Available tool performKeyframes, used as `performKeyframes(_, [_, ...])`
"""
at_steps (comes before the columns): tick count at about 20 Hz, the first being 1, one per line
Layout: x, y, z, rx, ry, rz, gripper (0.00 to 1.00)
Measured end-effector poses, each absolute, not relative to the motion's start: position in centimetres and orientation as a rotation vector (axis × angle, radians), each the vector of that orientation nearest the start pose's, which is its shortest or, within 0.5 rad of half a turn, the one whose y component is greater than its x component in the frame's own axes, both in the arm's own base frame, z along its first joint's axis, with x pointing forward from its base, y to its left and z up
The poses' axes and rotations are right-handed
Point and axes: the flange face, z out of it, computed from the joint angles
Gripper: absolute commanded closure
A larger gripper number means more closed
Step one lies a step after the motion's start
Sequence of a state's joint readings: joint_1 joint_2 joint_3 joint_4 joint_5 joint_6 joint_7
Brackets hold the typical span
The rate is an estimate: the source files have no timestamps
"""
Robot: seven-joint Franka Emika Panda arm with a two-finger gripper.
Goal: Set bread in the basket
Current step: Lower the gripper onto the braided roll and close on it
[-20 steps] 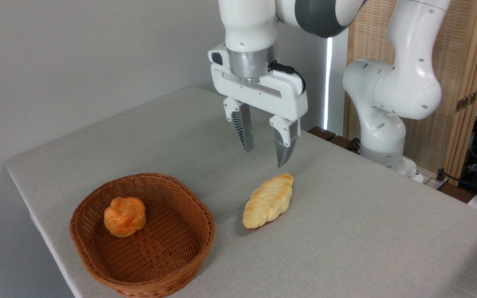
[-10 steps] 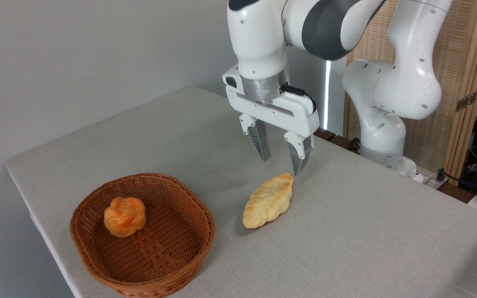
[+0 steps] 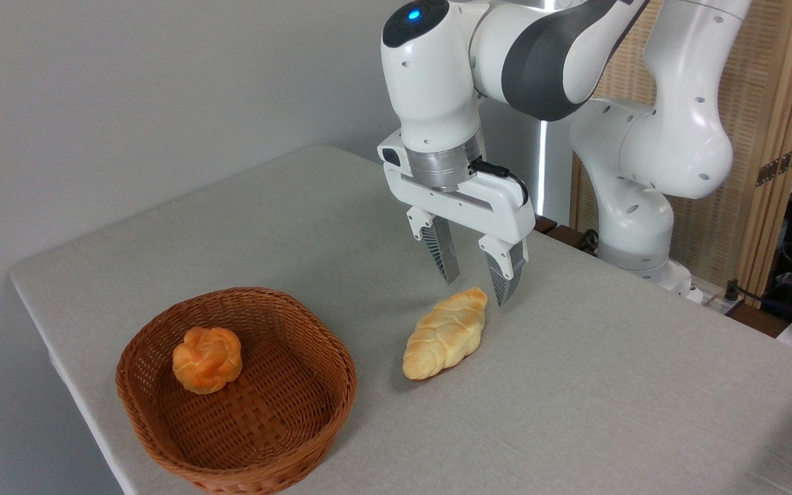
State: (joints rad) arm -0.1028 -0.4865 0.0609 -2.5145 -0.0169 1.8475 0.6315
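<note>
on the grey table (image 3: 609, 385) the bread (image 3: 445, 333) lies flat on the cloth, a pale golden braided loaf with pointed ends, set diagonally with its far tip up and to the right. it sits just right of the basket (image 3: 162, 419), apart from it, not inside. the basket is a round, shallow, reddish-brown wicker one near the table's front left corner, and a small orange knotted bun (image 3: 207, 359) rests in its left half. the gripper (image 3: 476, 291) hangs over the loaf's far end, its two fingers spread wide with nothing between them, tips pointing down; the right fingertip (image 3: 502, 295) is close beside the loaf's far tip, whether it touches i cannot tell. the white arm (image 3: 540, 62) reaches in from the upper right.
</note>
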Motion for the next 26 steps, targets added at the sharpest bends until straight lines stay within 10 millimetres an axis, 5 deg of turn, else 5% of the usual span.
performKeyframes(7, [38.1, -2.9, 41.9, -3.019, 1.112, 0.236, 0.0])
performKeyframes(20, [39.0, -1.9, 41.8, -2.959, 1.106, 0.135, 0.02])
performKeyframes(26, [39.1, -1.9, 41.9, -2.958, 1.105, 0.124, 0.4])
